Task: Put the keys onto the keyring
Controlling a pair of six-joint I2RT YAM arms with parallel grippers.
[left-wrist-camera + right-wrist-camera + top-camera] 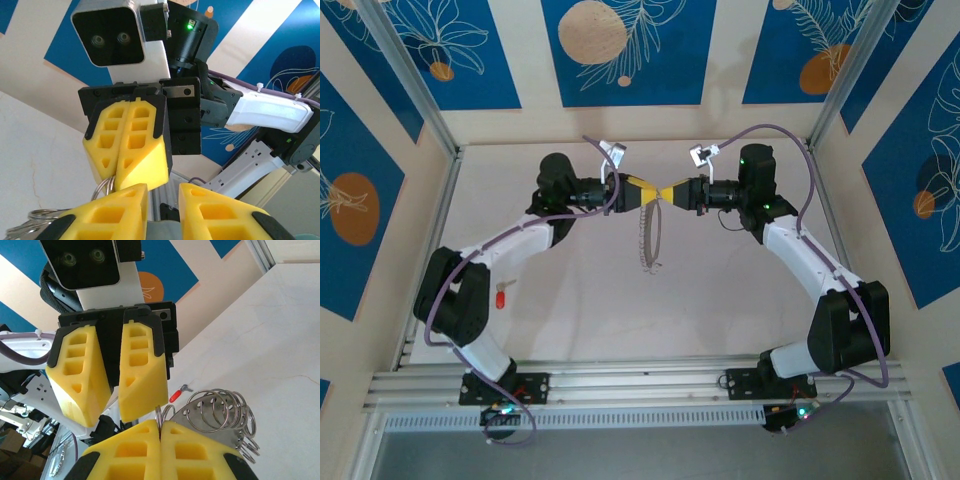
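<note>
Our right gripper pinches the thin grey metal keyring, fingers pressed together, up above the pale table. Our left gripper faces it with fingers apart. We see the tiny red key lying beside our left arm.
</note>
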